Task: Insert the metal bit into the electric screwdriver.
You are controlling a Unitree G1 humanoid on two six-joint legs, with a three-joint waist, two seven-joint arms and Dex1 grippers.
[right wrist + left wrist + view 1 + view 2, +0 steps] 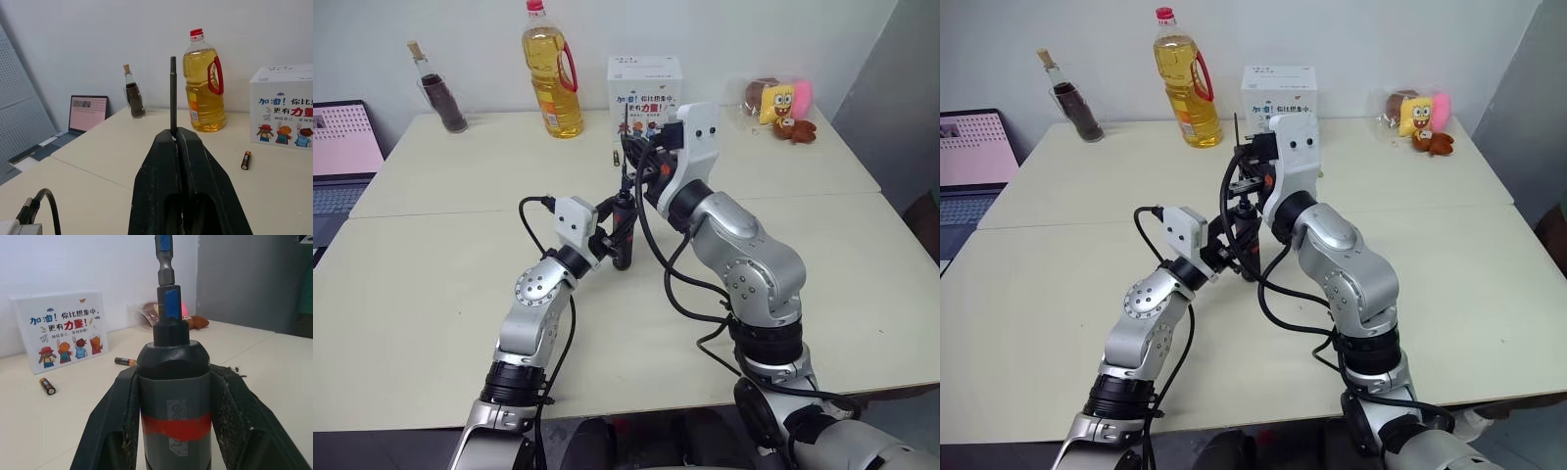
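both grippers are working above the middle of the table, right in front of the robot. left gripper has its two black fingers clamped on the electric screwdriver, one on each side of the body at the red band, and the tool stands upright with its nose rising clear of the fingertips. the metal bit is not in that nose yet, the end of its hex shank still in view just at the mouth of the collar. right gripper is just above, jaws pressed together on the upper stretch of the bit, and the thin rod stands up past the fingertips in the right wrist view. behind them, two batteries lie on the table near the white box, with an oil bottle beside it.
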